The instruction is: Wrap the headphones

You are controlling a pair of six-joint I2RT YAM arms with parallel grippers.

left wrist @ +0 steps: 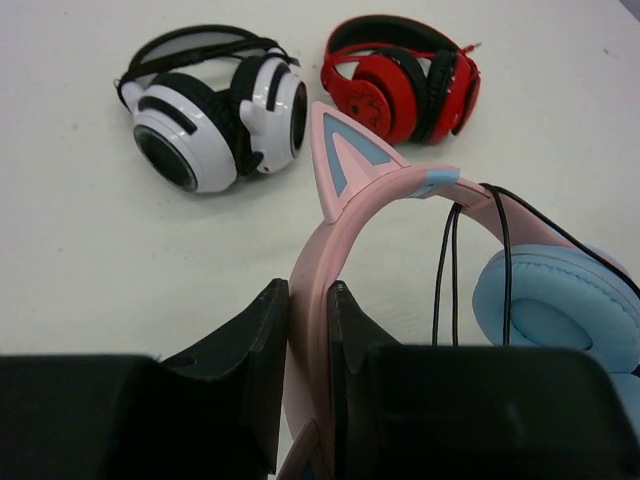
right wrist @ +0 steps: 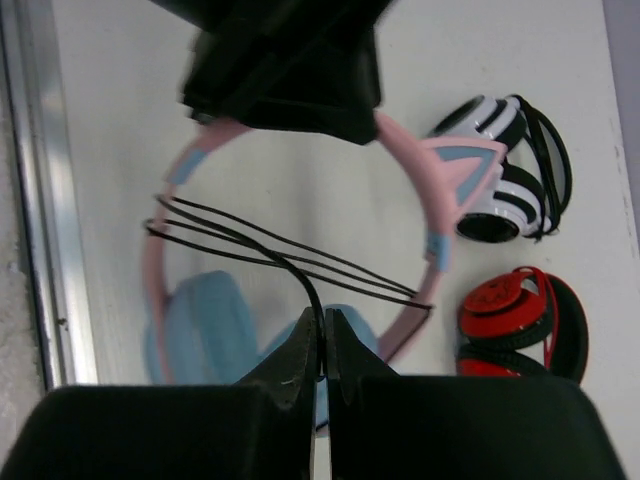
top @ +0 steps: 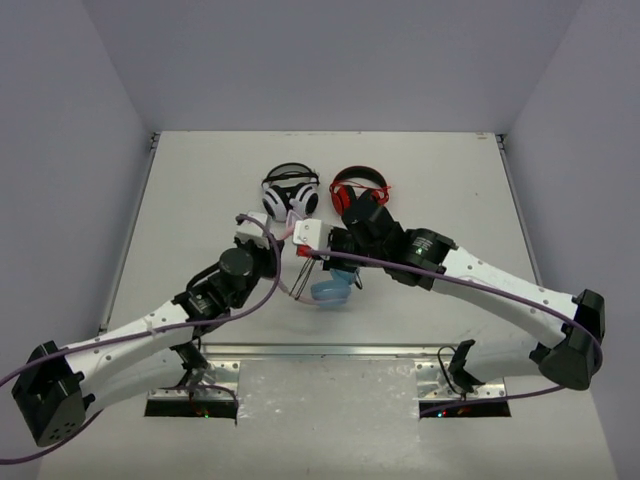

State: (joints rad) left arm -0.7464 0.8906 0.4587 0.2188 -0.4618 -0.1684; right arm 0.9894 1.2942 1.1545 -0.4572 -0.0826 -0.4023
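Table (top: 200, 200): two other pairs are seen at the far side, white-and-black headphones (top: 290, 190) and red-and-black headphones (top: 360, 187). Both are left untouched.

Headphones (left wrist: 400, 205): they are held up near the middle of the table, between the two arms and on the near side of the other pairs. The light blue ear cups (left wrist: 545, 300) hang low.

Left gripper (left wrist: 310, 300): it is clamped on the pink headband, just beside one cat ear (left wrist: 340, 150). The band is taken edge-on between the two fingers.

Right gripper (right wrist: 322, 330): its fingers are pressed together on the cable, which comes out straight from between the tips.

Cable (right wrist: 300, 255): a few black strands are stretched across the arc of the headband, from one side to the other. From the right gripper, the free length is led up to them.

Relation that decides: the headband lies just beyond the right gripper's tips, its arc open toward them. The cable is therefore judged ready to be carried around the band again by the right arm, while the band is kept fixed by the left.
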